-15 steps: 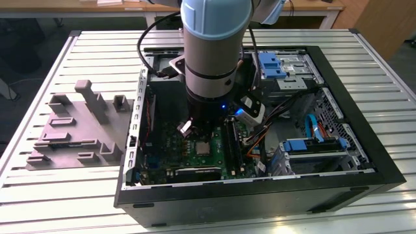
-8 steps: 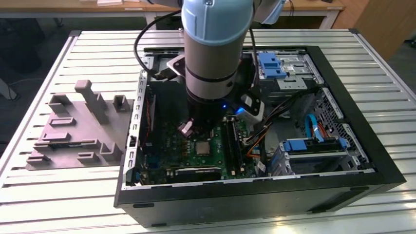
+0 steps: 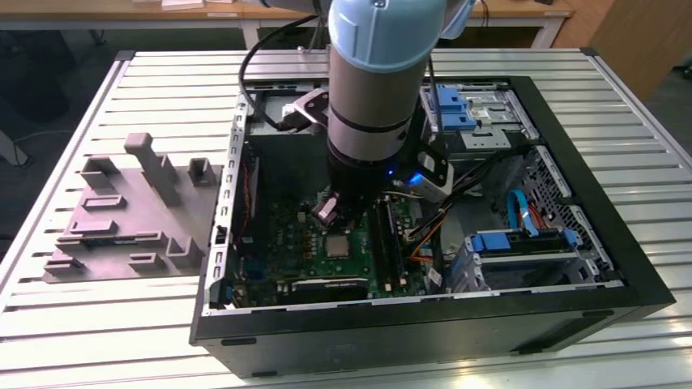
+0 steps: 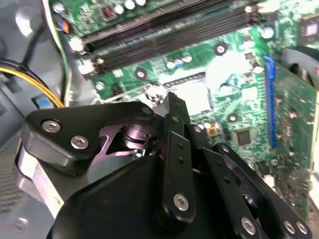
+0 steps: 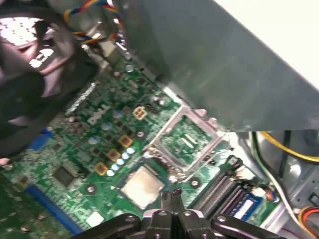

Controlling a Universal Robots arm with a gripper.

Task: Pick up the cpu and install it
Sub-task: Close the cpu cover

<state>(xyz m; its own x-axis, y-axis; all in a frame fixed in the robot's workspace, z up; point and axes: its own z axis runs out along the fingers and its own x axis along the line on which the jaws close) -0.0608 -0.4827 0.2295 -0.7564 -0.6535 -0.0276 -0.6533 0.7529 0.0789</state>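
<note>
Tool [image 5: 174,195]: fingers pressing together, gripping nothing, hovering just above cpu [image 5: 143,185] sitting in the motherboard [image 5: 99,149] socket.

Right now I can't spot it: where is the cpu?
The cpu sits in its socket on the green motherboard inside the open case, beside the raised socket bracket, just below the hand.

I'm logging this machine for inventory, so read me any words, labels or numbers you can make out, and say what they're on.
Nothing can be quoted reliably.
White printed marking on the motherboard, first wrist view: too blurred to read.
Small white print beside the board's components, both wrist views: too small to read.
Top of the cpu: no legible marking.
Blue and white sticker by the memory slots: blurred.
</note>
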